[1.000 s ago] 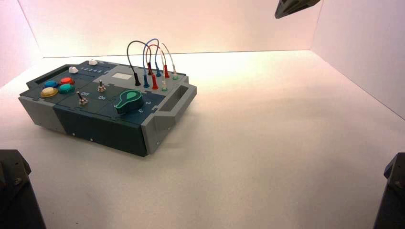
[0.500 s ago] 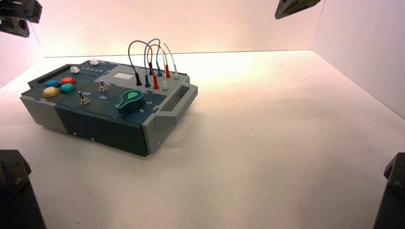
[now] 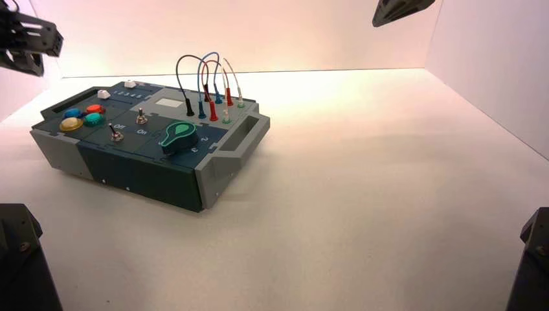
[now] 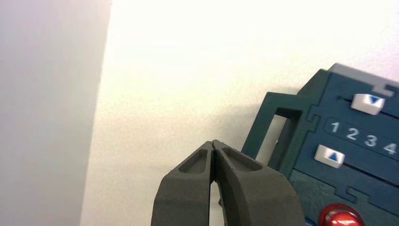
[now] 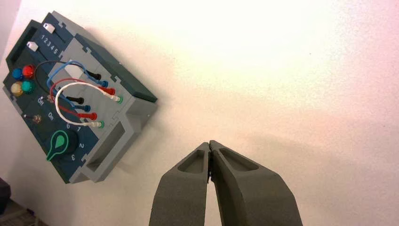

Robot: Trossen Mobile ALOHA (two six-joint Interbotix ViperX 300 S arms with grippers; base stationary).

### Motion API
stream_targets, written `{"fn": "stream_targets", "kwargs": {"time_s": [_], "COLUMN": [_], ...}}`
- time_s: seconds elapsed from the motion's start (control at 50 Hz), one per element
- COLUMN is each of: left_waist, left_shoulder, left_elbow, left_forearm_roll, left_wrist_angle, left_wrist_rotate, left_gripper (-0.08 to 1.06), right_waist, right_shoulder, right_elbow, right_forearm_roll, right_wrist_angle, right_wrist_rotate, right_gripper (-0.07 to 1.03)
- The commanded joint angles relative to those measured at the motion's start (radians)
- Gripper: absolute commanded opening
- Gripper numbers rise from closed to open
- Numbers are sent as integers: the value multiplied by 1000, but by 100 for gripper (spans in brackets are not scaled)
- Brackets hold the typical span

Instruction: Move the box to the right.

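The box (image 3: 149, 139) is a flat dark-blue and grey panel that lies left of the table's middle, turned at an angle. It bears coloured buttons (image 3: 83, 116), two toggle switches, a green dial (image 3: 178, 137) and looped plug wires (image 3: 207, 78). My left gripper (image 4: 214, 143) is shut and empty, close beside the box's (image 4: 339, 155) dark-blue left end handle (image 4: 277, 127); whether it touches is hidden. My left arm (image 3: 29, 39) shows at the top left. My right gripper (image 5: 209, 143) is shut and empty, high over bare table to the right of the box (image 5: 70, 108).
White walls close in the table at the back, left and right. Part of my right arm (image 3: 400, 10) hangs at the top right. Dark arm bases (image 3: 22, 259) stand at both front corners. The white table (image 3: 375, 168) stretches right of the box.
My left arm has come into the high view at the top left and moved lower. The box has not slid. The right arm has not moved.
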Motion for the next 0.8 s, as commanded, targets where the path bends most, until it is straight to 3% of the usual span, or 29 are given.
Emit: {"fn": "stream_targets", "kwargs": {"time_s": [0.02, 0.34, 0.62, 0.8], "left_waist": [2, -8, -80, -89], "left_shoulder": [-2, 29, 67, 101], "left_elbow": [-31, -44, -61, -67], "left_forearm_roll": [-6, -12, -14, -18], "left_wrist_angle": [-25, -37, -37, -37], "left_wrist_rotate": [3, 0, -2, -11], "left_gripper": [-3, -3, -3, -3], "right_waist": [2, 2, 2, 2], "right_shoulder": [-6, 5, 8, 8], "right_elbow": [-29, -31, -32, -32], "right_forearm_roll": [3, 3, 3, 2], "right_wrist_angle": [-2, 6, 9, 9], "right_wrist_rotate": [-3, -3, -3, -3], "right_gripper": [-2, -2, -2, -2]}}
